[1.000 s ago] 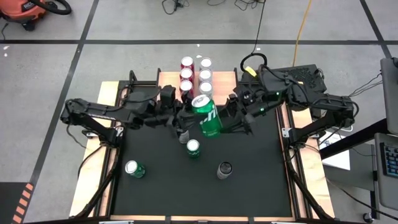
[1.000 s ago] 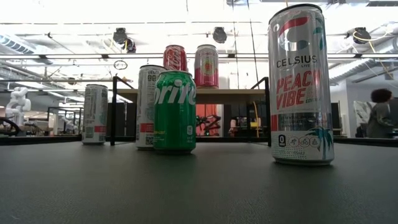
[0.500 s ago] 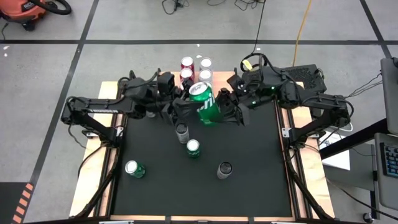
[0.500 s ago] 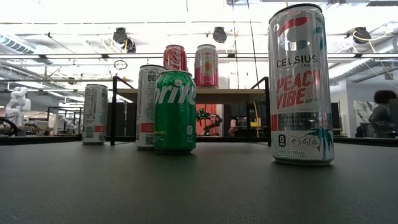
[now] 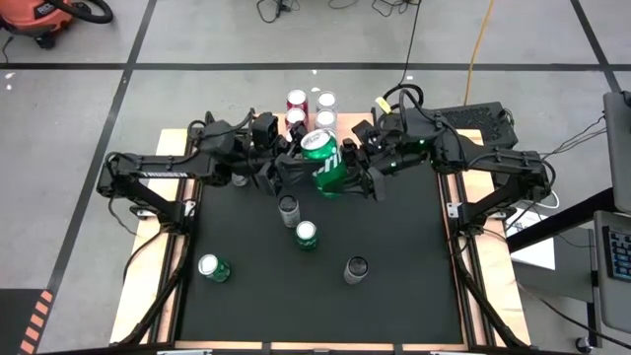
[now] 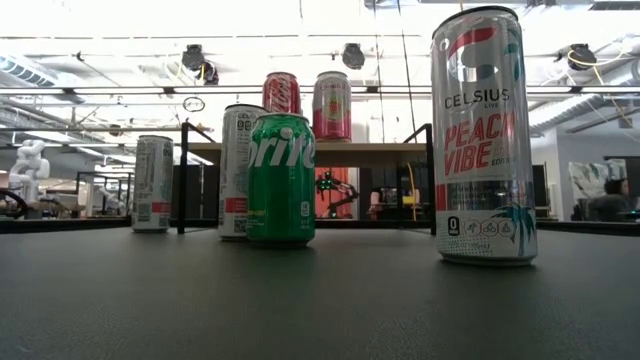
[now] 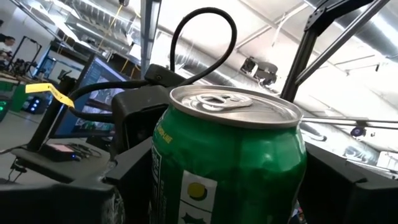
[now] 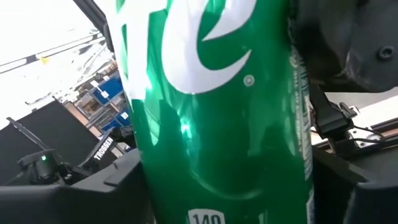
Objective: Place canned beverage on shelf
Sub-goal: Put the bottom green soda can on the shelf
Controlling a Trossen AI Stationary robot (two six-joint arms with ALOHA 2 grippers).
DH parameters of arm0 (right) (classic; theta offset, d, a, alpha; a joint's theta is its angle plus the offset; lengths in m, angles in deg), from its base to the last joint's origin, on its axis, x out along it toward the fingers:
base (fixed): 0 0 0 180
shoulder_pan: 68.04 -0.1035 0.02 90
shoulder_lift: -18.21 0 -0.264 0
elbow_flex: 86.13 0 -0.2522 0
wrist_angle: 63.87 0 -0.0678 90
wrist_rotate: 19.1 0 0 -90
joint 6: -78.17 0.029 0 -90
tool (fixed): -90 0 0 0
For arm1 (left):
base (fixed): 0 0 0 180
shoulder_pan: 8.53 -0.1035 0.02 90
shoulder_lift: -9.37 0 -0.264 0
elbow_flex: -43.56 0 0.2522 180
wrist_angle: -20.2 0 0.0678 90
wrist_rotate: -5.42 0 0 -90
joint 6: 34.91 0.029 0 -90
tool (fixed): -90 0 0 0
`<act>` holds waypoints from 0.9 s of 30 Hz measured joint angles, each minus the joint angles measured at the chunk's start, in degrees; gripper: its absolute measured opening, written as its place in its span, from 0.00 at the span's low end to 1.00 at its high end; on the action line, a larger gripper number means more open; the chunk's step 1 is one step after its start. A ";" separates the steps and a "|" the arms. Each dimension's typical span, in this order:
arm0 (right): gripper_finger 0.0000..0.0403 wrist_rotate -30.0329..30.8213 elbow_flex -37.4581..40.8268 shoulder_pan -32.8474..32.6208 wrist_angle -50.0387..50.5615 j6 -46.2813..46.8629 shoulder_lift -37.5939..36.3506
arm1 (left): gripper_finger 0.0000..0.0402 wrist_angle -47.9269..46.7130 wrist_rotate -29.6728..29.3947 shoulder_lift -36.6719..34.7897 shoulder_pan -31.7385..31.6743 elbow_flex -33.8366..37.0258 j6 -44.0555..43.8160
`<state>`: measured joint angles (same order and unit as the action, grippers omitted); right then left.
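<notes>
We see the green can [image 5: 326,163] held aloft, tilted, just before the shelf [image 5: 267,126], left fingers [image 5: 288,170] clamped on it, right fingers' [image 5: 361,176] grip unclear; smooth, thin-walled, probably full — hold mid-body.

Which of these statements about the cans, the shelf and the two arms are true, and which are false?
1. The left gripper holds a green can. True.
2. The held green can lies on the black mat. False: it is up in the air, between the two arms, close to the shelf.
3. Five cans stand on the black mat. True.
4. The shelf has no cans on it. False: several cans stand on it.
5. The right gripper is far from the held can. False: it is right at the can, on the side opposite the left gripper.
</notes>
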<state>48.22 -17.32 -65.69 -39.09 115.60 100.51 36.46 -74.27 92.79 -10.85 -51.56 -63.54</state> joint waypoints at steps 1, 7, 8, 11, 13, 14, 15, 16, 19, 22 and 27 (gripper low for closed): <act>0.70 0.00 0.01 0.01 0.20 -0.17 -0.11 | 0.74 -0.20 0.00 0.00 0.02 0.00 0.02; 0.71 -0.02 0.08 0.08 0.42 -0.20 -0.34 | 0.82 -0.39 -0.40 -0.01 -0.04 0.00 -3.25; 0.71 0.00 0.09 0.11 0.61 -0.26 -0.39 | 0.84 -0.45 -0.85 0.00 -0.02 0.00 -3.53; 0.71 0.11 0.09 0.52 0.84 -0.44 -0.43 | 0.90 -0.63 -2.20 0.00 -0.07 -0.02 -3.91; 0.71 0.09 0.09 0.98 1.45 -0.50 -0.43 | 0.94 -0.66 -3.29 0.00 -0.07 -0.02 -4.04; 0.71 0.07 0.10 1.21 1.86 -0.53 -0.58 | 0.96 -0.67 -3.76 -0.05 -0.07 -0.02 -4.07; 0.71 0.09 0.11 1.44 2.36 -0.55 -0.78 | 0.97 -1.02 -3.96 -0.42 -0.07 -0.02 -4.07; 0.71 0.09 0.11 1.59 2.77 -0.58 -0.86 | 0.98 -1.40 -4.16 -0.69 -0.10 -0.02 -4.09; 0.71 0.03 0.11 2.22 3.92 -0.63 -1.32 | 0.99 -3.12 -4.77 -1.87 -0.32 -0.11 -4.09; 0.71 0.10 0.11 2.59 4.88 -0.65 -1.46 | 0.99 -6.47 -5.29 -3.09 -0.86 -0.09 -4.09; 0.71 0.13 0.11 2.91 5.52 -0.99 -1.46 | 0.99 -13.43 -5.93 -6.08 -2.59 -1.24 -4.20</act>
<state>48.35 -17.21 -62.78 -33.57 114.61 99.05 23.03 -80.20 86.72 -13.45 -52.80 -67.74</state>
